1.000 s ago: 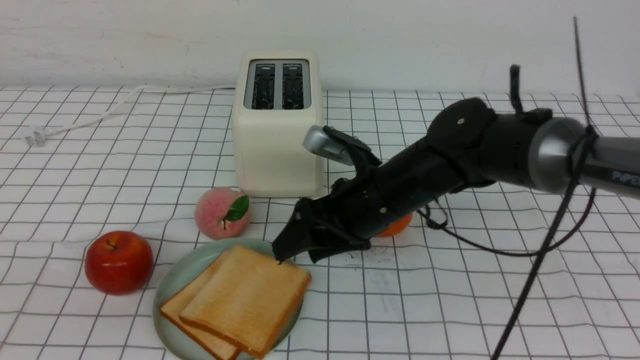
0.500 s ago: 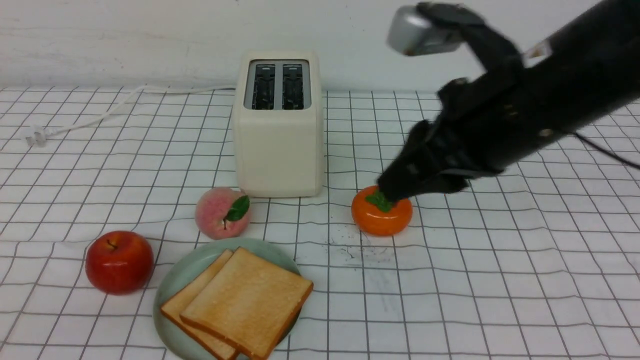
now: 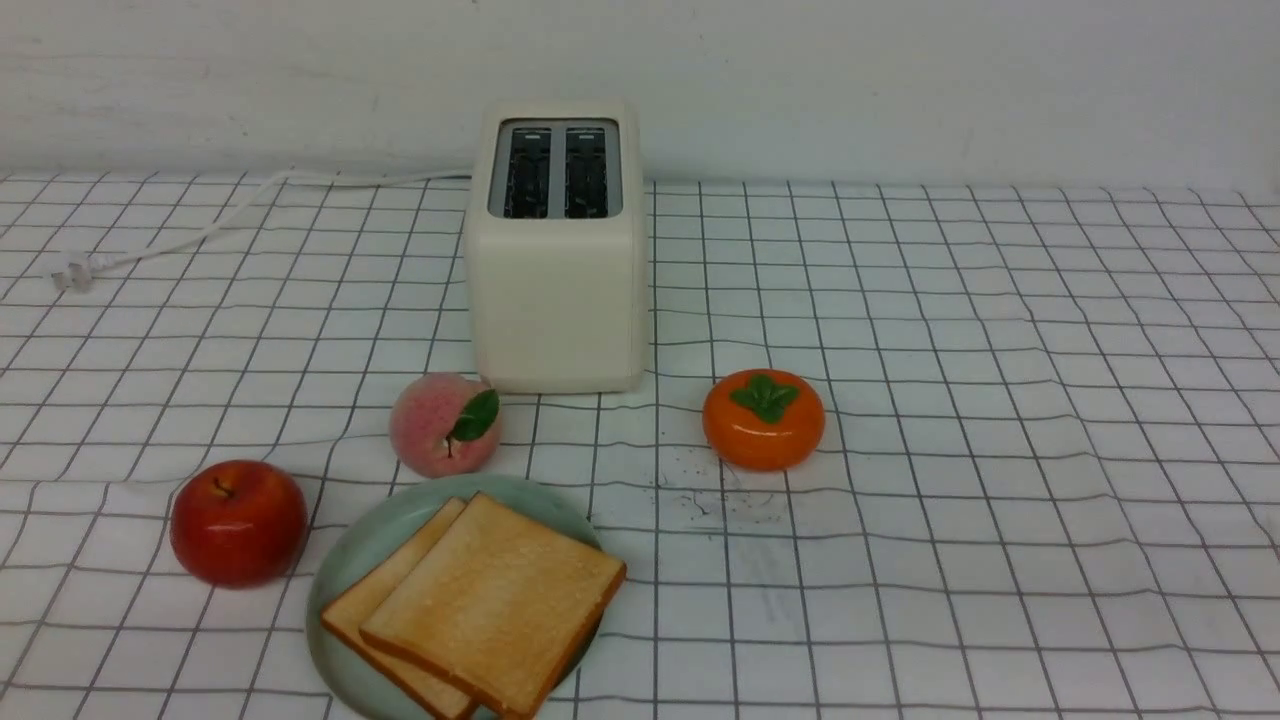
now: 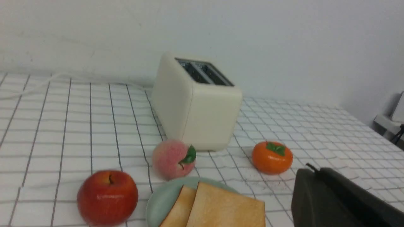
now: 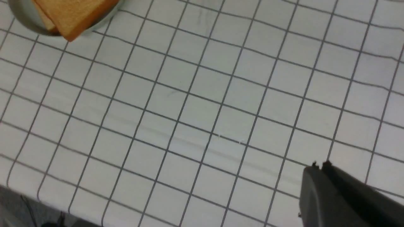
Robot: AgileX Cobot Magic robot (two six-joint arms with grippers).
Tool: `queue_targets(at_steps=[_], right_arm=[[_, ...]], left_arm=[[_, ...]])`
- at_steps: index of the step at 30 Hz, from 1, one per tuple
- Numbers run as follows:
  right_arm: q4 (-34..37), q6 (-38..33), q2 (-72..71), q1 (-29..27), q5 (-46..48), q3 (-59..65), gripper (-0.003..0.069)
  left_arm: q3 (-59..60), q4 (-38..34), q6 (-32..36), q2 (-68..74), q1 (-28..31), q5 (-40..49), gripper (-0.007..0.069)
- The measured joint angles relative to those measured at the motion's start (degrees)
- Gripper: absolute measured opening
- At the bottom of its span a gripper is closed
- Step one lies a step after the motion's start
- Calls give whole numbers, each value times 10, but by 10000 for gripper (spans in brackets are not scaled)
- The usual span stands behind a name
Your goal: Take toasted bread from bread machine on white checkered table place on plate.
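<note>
Two square, golden-tan toast slices (image 3: 495, 595) overlap on round, shallow mint-green plate (image 3: 345, 560); white-gridded cloth counter (image 3: 1000, 600). Left gripper (image 4: 315, 171), right gripper (image 5: 320, 165): both closed, holding nothing.

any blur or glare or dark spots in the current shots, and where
Front view: evenly lit, toast crisp, no strong glare; left wrist view: soft overall, gripper dark against the cloth; right wrist view: dimmer toward the table's near edge, gripper slightly soft.

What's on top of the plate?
Two toast slices are on the plate, one overlapping the other. The top slice hides part of the lower one and the plate's middle.
</note>
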Motion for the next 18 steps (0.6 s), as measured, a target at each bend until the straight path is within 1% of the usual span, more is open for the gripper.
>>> queue_targets(at_steps=[1,2,3,4,6,9,10,11,12,14,18], right_arm=[[-2,4,-5,0,-6,6,-9],[-26,39,-49,0,-69,63,-8],[-35,53,-65,0,-100,87,-7],[-36,56,-69,0,-108,92,-7],[-70,84,-107,0,-205,155,-3],[-122,97,-133,0,-310,220,1],[-136,99,-137,0,-331,237,1],[-139,99,-137,0,-331,237,2],[-156,101,-138,0,-355,257,3],[-176,102,-138,0,-371,285,3],[-183,103,-138,0,-376,317,7]], left_arm=[[3,0,0,0,0,-1,-13],[27,0,0,1,0,-3,-13],[34,0,0,3,0,-4,-13],[38,1,0,4,0,-4,-13],[58,1,0,16,0,-6,-13],[80,1,0,24,0,-3,-13],[87,1,0,24,0,-1,-13],[87,1,0,24,0,-1,-13],[94,1,0,24,0,0,-13],[103,1,-1,24,0,1,-13],[108,1,-2,25,0,1,-13]])
